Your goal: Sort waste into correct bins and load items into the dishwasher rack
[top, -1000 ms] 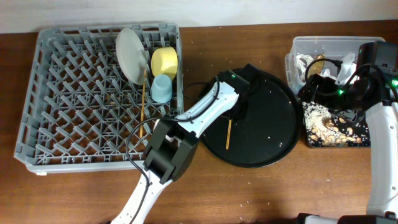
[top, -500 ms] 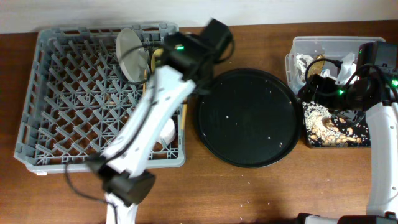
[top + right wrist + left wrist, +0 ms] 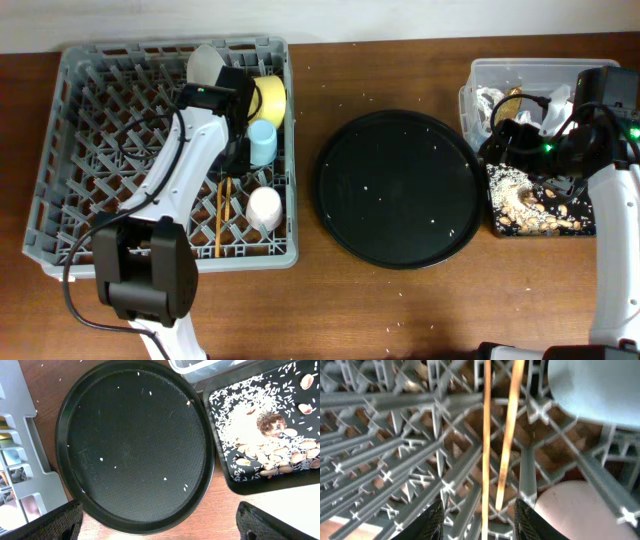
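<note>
The grey dishwasher rack (image 3: 110,160) holds the white plate (image 3: 205,66), the yellow bowl (image 3: 270,98), the light-blue cup (image 3: 263,143), the pink-white cup (image 3: 264,207) and two wooden chopsticks (image 3: 222,215) lying side by side. My left gripper (image 3: 236,152) is open low over the rack. In the left wrist view its fingers (image 3: 481,522) straddle the chopsticks (image 3: 509,435), which lie on the lattice. My right gripper (image 3: 165,530) is open and empty by the bins. The clear tub (image 3: 520,70) holds napkins and a wrapper. The black tray (image 3: 590,228) holds rice and brown scraps (image 3: 260,420).
The large round black tray (image 3: 400,188) sits between the rack and the bins with a few rice grains on it; it takes up the left and middle of the right wrist view (image 3: 135,445). Stray grains lie on the wooden table (image 3: 400,310). The left arm stretches across the rack's right half.
The left arm has swung from the round tray to the rack. The chopstick that lay on the tray now lies in the rack beside the other one. The right arm has not moved.
</note>
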### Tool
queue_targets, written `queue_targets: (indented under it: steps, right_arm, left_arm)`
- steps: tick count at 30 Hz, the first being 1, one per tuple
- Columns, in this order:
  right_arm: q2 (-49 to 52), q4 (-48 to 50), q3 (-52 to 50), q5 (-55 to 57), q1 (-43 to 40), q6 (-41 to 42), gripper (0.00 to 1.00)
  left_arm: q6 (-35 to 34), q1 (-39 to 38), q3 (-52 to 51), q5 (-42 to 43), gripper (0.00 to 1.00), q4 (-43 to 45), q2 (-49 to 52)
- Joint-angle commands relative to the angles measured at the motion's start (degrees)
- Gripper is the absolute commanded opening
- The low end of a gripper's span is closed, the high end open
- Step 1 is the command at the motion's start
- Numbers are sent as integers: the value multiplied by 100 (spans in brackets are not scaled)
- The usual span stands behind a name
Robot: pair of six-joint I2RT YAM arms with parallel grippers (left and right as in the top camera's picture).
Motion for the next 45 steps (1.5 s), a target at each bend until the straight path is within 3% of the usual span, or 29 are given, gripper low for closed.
queue_targets:
  steps: [1, 4, 5, 6, 8, 9, 12, 14, 16, 18, 19, 21, 25, 28, 32, 38, 45]
  right_arm:
    - [-22, 4, 33, 50, -7, -20, 98]
    - [-22, 4, 33, 50, -7, -20, 98]
    - [-22, 4, 33, 50, -7, -20, 99]
    - [-22, 4, 33, 50, -7, -20, 99]
    - [-22, 4, 33, 50, -7, -20, 98]
    - [-22, 4, 33, 50, -7, -20, 99]
    - [-22, 4, 33, 50, -7, -20, 98]
    - [-22, 4, 33, 50, -7, -20, 98]
    - [-22, 4, 33, 50, -7, -20, 99]
    - [-22, 4, 33, 50, -7, -20, 98]
    - [-22, 4, 33, 50, -7, -20, 99]
    - [-22, 4, 33, 50, -7, -20, 98]
    - [-22, 4, 33, 50, -7, -20, 98]
    - [-22, 4, 33, 50, -7, -20, 99]
    - [-22, 4, 33, 50, -7, -20, 98]
    - [-22, 4, 33, 50, -7, -20, 98]
    - [-22, 4, 33, 50, -7, -20, 98]
  left_arm:
    - [52, 13, 782, 247, 43, -848, -328]
    - [-52, -26, 1357, 870, 43, -1683, -1753]
    - [-245, -57, 1357, 931, 53, -1880, -2273]
    - [-428, -57, 1357, 1429, 100, -2094, -2905]
    - [-308, -57, 1357, 1456, 100, -2133, -3611]
    - [-223, -55, 1355, 835, 100, -2404, -4170]
    - [-227, -144, 1351, 680, 100, -2402, -5449]
    - [-225, -210, 907, -31, 100, -2011, -5984]
    - [133, 186, -798, -225, 100, -479, -6992]
    - [1108, 616, -3359, 372, 100, 1751, -8421]
    - [1119, 667, -3845, 374, 100, 2109, -8727]
    - [1119, 1010, -6035, 560, 100, 3751, -10061]
    - [1163, 1163, -8063, 787, 100, 6216, -10830]
    - [1165, 1248, -8999, 1172, 100, 7385, -10865]
    - [1397, 1259, -9619, 1165, 100, 7490, -11296]
    - [1541, 1259, -9659, 1172, 100, 6826, -11296]
    - [1635, 1259, -9656, 1405, 100, 6804, -11296]
